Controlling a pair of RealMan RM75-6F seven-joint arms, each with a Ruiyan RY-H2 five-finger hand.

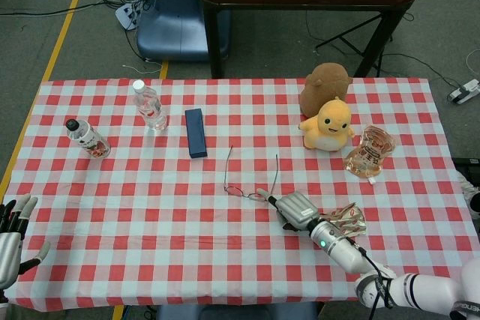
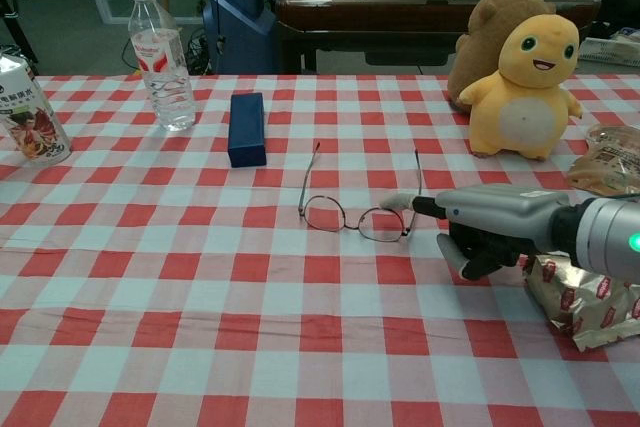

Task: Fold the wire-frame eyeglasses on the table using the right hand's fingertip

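Eyeglasses [image 2: 352, 209] made of thin wire lie near the middle of the table [image 1: 150, 230], which has a red and white checked cloth on it. Both thin side arms are open and point toward the far edge. Bare cloth lies all around the glasses, with lots of room at the near edge and on the left side.

The right hand [image 2: 480, 222] is smooth grey metal. One finger sticks straight out, and its pale fingertip [image 2: 397, 202] touches the right end of the glasses. The other fingers are curled under. It holds nothing.

The left hand [image 1: 13, 231] sits at the near left corner with its fingers spread apart, holding nothing.

A fuzzy yellow toy [image 2: 526, 87] leans on a brown plush toy [image 2: 490, 22] at the far right. A crinkly snack bag [image 2: 580, 292] lies just by the right hand. A clear water bottle [image 2: 161, 57], a printed bottle [image 2: 30, 115] and a dark blue box [image 2: 246, 128] stand on the far left side, well apart from the glasses.
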